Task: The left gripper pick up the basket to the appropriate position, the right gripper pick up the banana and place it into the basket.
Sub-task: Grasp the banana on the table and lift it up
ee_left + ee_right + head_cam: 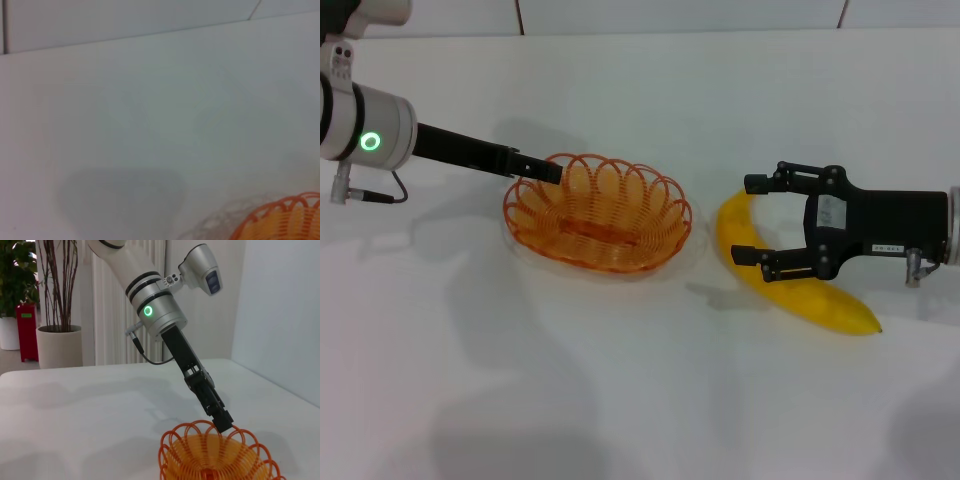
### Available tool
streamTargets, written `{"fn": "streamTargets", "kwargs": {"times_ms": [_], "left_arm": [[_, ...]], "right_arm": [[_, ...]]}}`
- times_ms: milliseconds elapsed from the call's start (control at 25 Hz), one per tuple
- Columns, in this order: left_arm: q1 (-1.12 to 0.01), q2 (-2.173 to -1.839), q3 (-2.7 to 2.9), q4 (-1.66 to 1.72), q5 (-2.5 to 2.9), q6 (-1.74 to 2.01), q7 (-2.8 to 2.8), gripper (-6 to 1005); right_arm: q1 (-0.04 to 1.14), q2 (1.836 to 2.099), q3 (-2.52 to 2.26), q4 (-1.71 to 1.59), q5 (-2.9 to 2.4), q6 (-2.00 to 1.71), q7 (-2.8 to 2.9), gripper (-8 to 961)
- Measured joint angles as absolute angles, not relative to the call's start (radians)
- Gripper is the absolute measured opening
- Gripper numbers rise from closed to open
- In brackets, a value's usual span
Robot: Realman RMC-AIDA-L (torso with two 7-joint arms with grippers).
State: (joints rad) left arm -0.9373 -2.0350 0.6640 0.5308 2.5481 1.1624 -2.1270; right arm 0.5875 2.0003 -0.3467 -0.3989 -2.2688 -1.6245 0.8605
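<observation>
The left tool [548,171] reaches in low from the robot's left, its slim black fingers opening right on the scalloped rim of the basket [597,212], at the edge nearest that arm. The right wrist view confirms it: the left tool [223,421] comes down at a slant, its tip meeting the top of the orange wire loops of the basket [215,455], jaws opening at the rim. The basket sits flat on the white table [650,390], near the middle of the scene, with nothing in it. Over on the robot's right, the right tool [752,220] lies level and points toward the basket, its jaws spread wide. The banana [790,282] lies on the table just beside the basket, on the right-hand side, and its upper curved end sits between those open fingers, the lower finger crossing over the yellow body. In the left wrist view only a corner of the basket [285,220] shows against the bare table [150,100].
</observation>
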Motion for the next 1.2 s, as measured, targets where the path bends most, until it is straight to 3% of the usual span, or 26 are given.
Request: {"fn": "streamTargets", "kwargs": {"times_ms": [80, 360, 600, 800, 1200], "left_arm": [[-0.937, -2.035, 0.664, 0.531, 2.548, 1.164, -2.127, 878], [-0.915, -2.04, 0.664, 0.565, 2.531, 1.172, -2.08, 881], [-0.707, -2.043, 0.662, 0.733, 2.237, 1.228, -1.862, 880], [-0.477, -2.038, 0.655, 0.646, 1.738, 1.375, -1.271, 879], [-0.428, -2.032, 0.634, 0.284, 1.665, 1.402, -0.723, 878]], "right_arm": [[0.587, 2.0, -0.347, -0.399, -2.269, -1.625, 0.861, 874], [0.58, 1.999, -0.347, -0.399, -2.269, -1.624, 0.861, 874], [0.572, 1.996, -0.342, -0.401, -2.269, -1.616, 0.861, 873], [0.557, 1.99, -0.318, -0.4, -2.268, -1.616, 0.856, 873], [0.532, 1.988, -0.301, -0.402, -2.267, -1.609, 0.851, 873]]}}
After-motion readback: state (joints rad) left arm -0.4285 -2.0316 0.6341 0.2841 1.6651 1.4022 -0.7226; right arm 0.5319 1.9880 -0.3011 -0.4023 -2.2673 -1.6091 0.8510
